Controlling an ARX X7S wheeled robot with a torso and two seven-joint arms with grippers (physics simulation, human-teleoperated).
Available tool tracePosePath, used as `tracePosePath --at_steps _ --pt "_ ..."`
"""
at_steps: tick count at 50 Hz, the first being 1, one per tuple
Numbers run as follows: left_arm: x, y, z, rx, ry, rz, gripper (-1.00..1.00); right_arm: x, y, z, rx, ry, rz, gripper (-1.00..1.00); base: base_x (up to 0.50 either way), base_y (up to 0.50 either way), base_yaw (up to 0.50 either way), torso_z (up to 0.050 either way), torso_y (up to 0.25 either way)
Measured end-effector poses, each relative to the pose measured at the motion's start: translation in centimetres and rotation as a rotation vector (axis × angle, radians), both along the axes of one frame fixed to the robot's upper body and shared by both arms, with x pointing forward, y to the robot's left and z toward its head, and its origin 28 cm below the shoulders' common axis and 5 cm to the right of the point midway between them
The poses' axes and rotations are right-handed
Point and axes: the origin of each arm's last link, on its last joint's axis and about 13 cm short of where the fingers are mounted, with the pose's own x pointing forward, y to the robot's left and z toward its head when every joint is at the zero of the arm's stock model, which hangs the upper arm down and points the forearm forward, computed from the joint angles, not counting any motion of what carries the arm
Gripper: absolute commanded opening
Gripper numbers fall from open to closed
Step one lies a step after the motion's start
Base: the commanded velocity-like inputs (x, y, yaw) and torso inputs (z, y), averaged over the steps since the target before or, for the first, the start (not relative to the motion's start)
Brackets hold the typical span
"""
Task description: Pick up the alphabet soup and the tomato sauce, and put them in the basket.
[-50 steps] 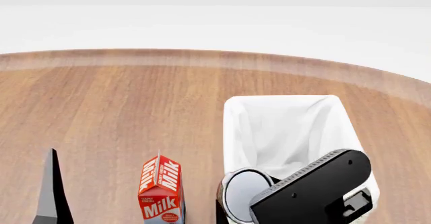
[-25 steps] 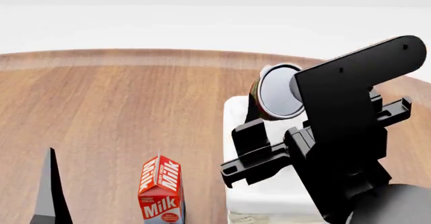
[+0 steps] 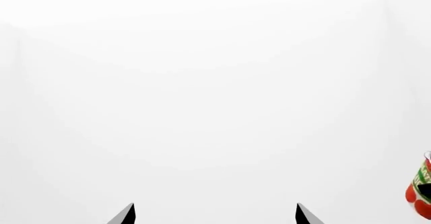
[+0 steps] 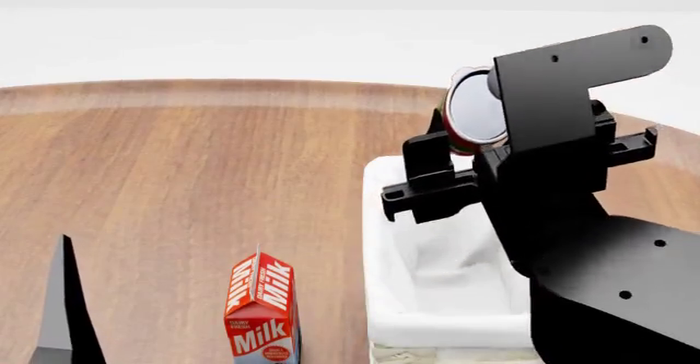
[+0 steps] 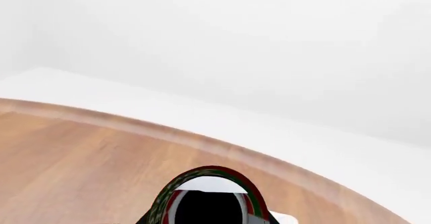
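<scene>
My right tool (image 4: 465,155) is pinching the tomato sauce (image 4: 473,120), a red-and-green can, and holds it in the air above the far end of the basket (image 4: 383,241). The can is tipped well off upright: its long axis lies close to level and its silver end disc faces back toward my head camera. In the right wrist view the same can (image 5: 205,196) fills the space between the tool's jaws, with bare worktop (image 5: 67,153) beyond it. The relation that governs the next move, as I judge it, is vertical: the basket opening lies below the can and slightly nearer to me, so the can should come down and a little back before release. Because the can is tipped, I expect it to land on its side in the cloth lining and possibly roll. My left tool (image 3: 212,215) is spread with nothing between its tips; it sits low, well left of the basket and left of the milk carton (image 4: 261,307). The right arm is therefore the one placed for the basket. The alphabet soup is not visible in any view, so I cannot give its position.
</scene>
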Motion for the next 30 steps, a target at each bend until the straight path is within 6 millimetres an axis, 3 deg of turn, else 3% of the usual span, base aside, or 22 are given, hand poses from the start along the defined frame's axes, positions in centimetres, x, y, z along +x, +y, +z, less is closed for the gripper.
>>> tracePosePath --at_steps 18,30 --pt "0.0 -0.1 -0.1 0.000 0.003 -0.004 1.00 4.2 0.3 -4.5 0.027 0.066 -0.110 -1.00 0.00 0.00 0.00 0.001 0.000" --pt "0.0 0.0 -0.1 0.000 0.004 -0.004 1.00 5.7 0.2 -7.9 0.045 0.106 -0.160 -1.00 0.00 0.00 0.00 0.000 0.001"
